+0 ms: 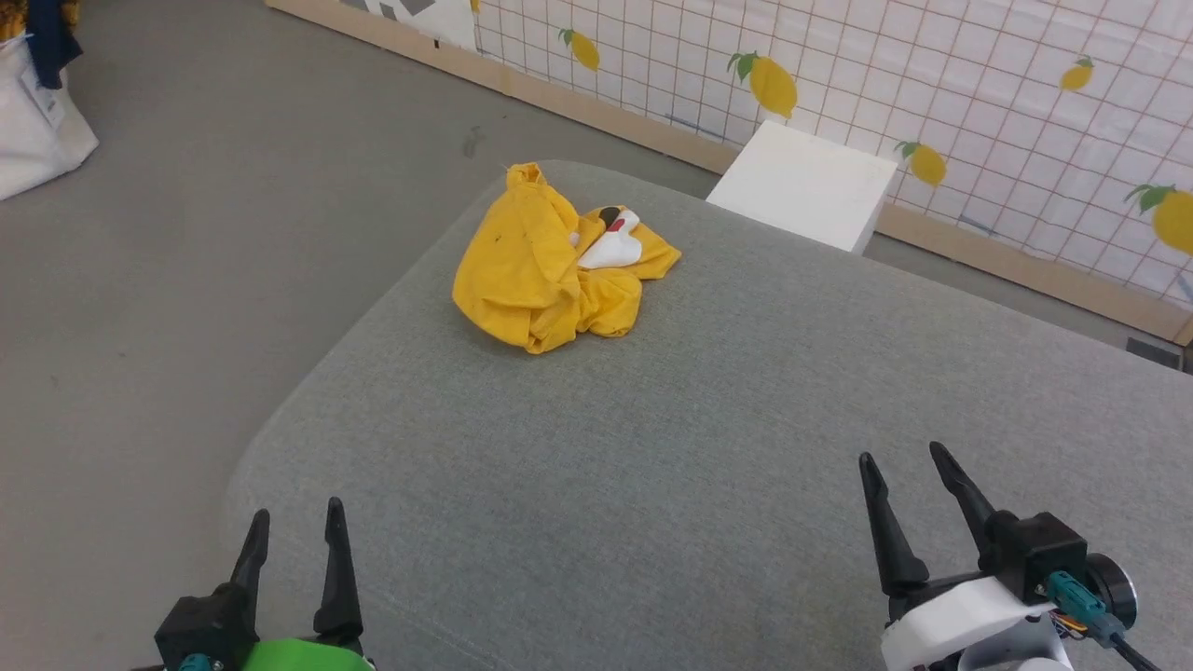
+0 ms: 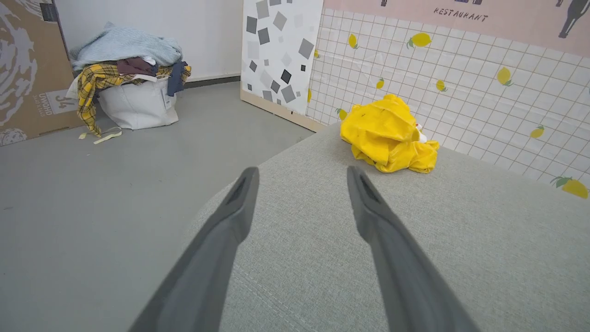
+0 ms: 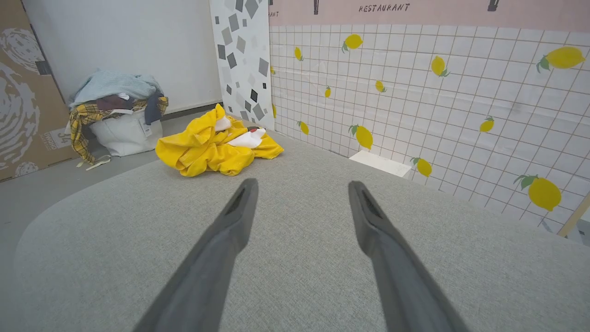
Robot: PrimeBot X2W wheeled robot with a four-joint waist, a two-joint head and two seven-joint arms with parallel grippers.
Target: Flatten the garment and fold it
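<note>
L gripper (image 1: pixel 297 508) fingers spread wide, empty, over near edge of grey padded table (image 1: pixel 708 447), R gripper (image 1: pixel 901 452) likewise wide & empty, garment (image 1: pixel 550 266) crumpled in yellow heap nr table's far-left corner, well apart from both.

The word RESTAURANT stands in dark capitals on the pink strip (image 2: pixel 507 27) along the top of the far wall, above the lemon-patterned tiles (image 2: pixel 461 83). At the far left, a white label (image 2: pixel 56 102) on the leaning cardboard sheet (image 2: pixel 23 69) carries the number 34 beside sideways print too small to read surely.
</note>
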